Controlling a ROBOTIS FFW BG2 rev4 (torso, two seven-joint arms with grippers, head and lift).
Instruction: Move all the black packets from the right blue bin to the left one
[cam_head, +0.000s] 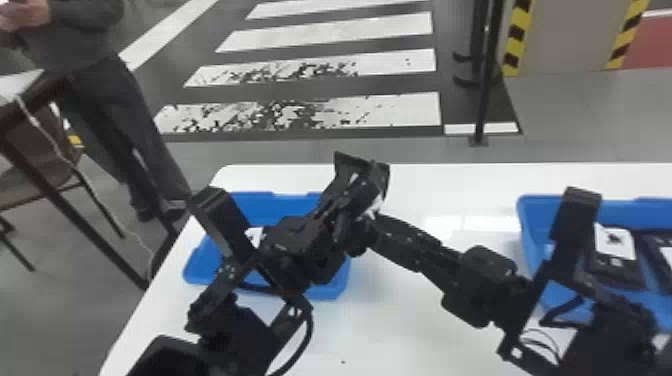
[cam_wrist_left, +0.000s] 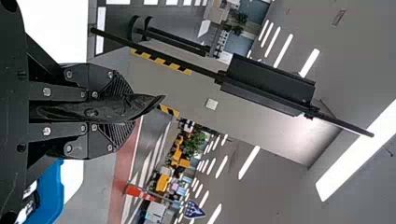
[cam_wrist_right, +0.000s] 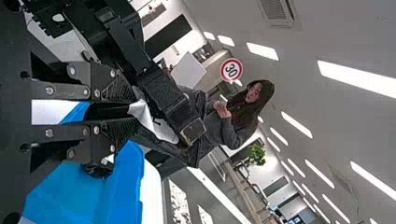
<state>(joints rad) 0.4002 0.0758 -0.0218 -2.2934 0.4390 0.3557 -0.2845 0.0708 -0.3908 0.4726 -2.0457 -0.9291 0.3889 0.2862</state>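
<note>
Head view: I'm getting bright, fairly even light over the worktop (cam_head: 400, 320). Pale glare is lying on its white top, just beside the right blue bin (cam_head: 537, 205). My arms (cam_head: 415, 247) are reading near-black, their detail sinking into shade. Wrist views: light is coming from rows of ceiling lights (cam_wrist_right: 359, 77), the nearer strips burning out to plain white. A soft glow is spreading over a grey panel (cam_wrist_left: 299, 149); small glints are catching on my gripper's screws (cam_wrist_left: 46, 92).

The left arm (cam_head: 295, 250) partly blocks the left blue bin (cam_head: 267, 200), the right arm (cam_head: 425, 252) crosses the table (cam_head: 400, 325); room lies beyond.
</note>
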